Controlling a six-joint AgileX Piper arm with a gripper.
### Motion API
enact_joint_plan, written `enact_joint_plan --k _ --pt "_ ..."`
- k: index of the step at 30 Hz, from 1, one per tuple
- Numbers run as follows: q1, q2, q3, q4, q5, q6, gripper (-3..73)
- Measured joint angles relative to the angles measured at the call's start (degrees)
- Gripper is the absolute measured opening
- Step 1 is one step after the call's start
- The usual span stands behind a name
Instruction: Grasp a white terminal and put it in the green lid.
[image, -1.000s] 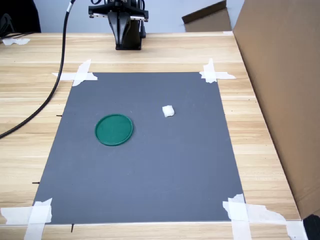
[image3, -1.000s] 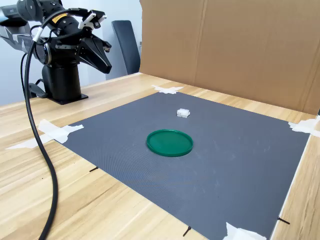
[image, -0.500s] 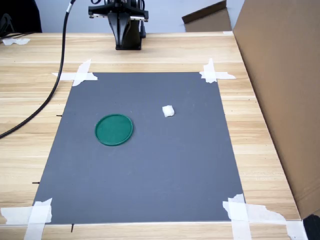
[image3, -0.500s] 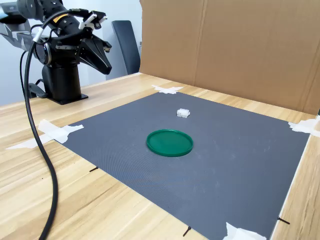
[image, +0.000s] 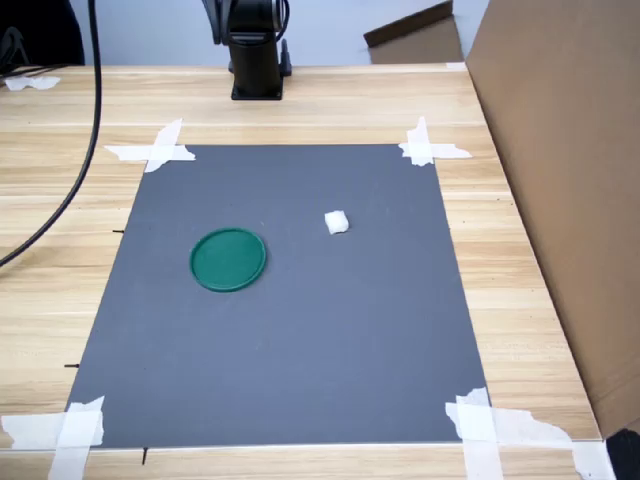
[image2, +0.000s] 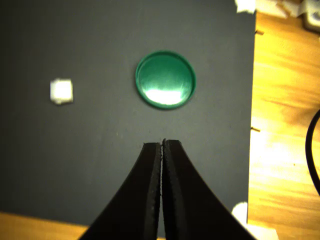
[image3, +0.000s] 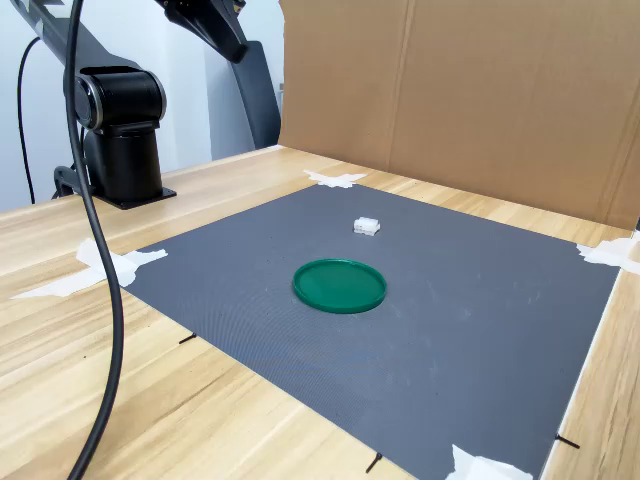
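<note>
claw (image2: 162, 143): pressed together, empty, now raised high over the mat (image: 300, 350) | terminal (image: 337, 222) and lid (image: 228, 259): apart, unmoved since earlier frames

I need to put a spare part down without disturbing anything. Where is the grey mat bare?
Most of the grey mat is bare: the whole stretch from the green lid and white terminal to the near taped corners, and the strip toward the arm base. Only the lid-terminal gap is tight.
</note>
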Motion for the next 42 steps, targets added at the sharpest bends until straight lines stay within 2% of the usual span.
enact_joint_plan --k 8,11,14,16,19,22,23,26,31,34,39,40,42 --pt "0.0 11.1 -10.6 0.2 14.7 -6.5 -2.8" --pt "0.0 17.9 -17.2 2.6 21.5 -12.1 -2.8" --pt "0.0 19.8 -18.7 3.5 22.8 -14.9 -2.8" --pt "0.0 25.5 -21.0 4.3 22.6 -24.4 -1.7" --pt "0.0 27.7 -21.0 3.7 20.8 -26.0 0.6" --pt "0.1 31.4 -21.0 2.9 18.6 -26.8 10.2" --pt "0.9 32.6 -21.1 1.7 18.5 -26.8 15.7" --pt "4.8 35.3 -21.1 -1.9 18.1 -25.8 25.7" --pt "13.5 39.8 -22.5 -9.7 14.8 -17.1 47.7" --pt "13.8 40.0 -24.1 -8.7 14.4 -17.2 48.4" --pt "13.8 40.1 -27.1 -1.9 15.6 -24.6 48.4" --pt "13.8 40.2 -28.5 2.2 18.2 -27.5 48.4" --pt "13.8 41.6 -32.6 8.5 24.5 -28.0 48.4"
